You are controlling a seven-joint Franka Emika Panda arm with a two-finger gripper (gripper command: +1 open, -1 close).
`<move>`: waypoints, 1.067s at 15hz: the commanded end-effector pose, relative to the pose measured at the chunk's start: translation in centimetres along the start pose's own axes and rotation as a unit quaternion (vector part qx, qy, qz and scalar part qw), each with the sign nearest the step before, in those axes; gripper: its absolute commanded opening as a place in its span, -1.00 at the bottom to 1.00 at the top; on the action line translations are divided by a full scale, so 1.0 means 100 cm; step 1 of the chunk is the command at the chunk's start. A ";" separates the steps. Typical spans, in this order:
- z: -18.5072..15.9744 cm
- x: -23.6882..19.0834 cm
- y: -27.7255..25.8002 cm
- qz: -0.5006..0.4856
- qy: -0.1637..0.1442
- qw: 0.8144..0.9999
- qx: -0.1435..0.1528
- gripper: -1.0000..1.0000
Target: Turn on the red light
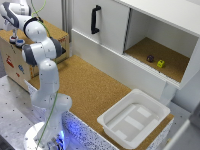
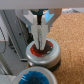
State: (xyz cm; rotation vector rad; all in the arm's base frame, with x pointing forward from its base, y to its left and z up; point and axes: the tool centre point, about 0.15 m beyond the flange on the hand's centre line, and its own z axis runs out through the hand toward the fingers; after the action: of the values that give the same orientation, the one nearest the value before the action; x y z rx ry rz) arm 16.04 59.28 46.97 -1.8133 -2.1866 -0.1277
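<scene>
A: Red light first: in the wrist view it sits directly under the fingers, a small round lamp in a pale ring with a dark rim. Where do you place it in the wider scene?

B: In the exterior view it is at about ten o'clock, up on the wooden box, just beside the blue button. The red light itself is partly hidden there by the fingertips, so I trust the wrist view for it.

A: How are the fingers set?

B: Narrow, brought together into one thin tip, holding nothing. The tip points at the middle of the red face. It looks to be touching or very nearly so; I cannot tell which.

A: Is the lamp lit?

B: I cannot say. The face reads orange-red, but the picture is too blurred to separate glow from plain colour.

A: So how far along?

B: My judgement: the approach is done, the tip is lined up over the right button and not the blue one, which lies nearer the camera. What is left is the press itself, or its last part, then a lift away.

A: Anything farther off that matters?

B: Not for this. Towards five o'clock in the exterior view a white tray rests on the cork surface; at about two o'clock an open cupboard shelf holds a dark object and a yellow one. All are well apart from the box.
</scene>
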 end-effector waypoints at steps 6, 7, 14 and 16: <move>0.027 0.032 0.015 0.009 -0.085 0.996 -0.008 -1.00; 0.005 0.031 0.009 0.005 -0.072 0.997 -0.014 -1.00; -0.099 0.036 -0.023 -0.064 -0.024 0.992 -0.102 1.00; -0.093 0.025 -0.010 -0.048 -0.033 0.994 -0.095 1.00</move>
State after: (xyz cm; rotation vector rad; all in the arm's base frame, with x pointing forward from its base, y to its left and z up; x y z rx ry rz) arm 15.48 59.65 54.98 -1.7560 -2.3152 -0.3207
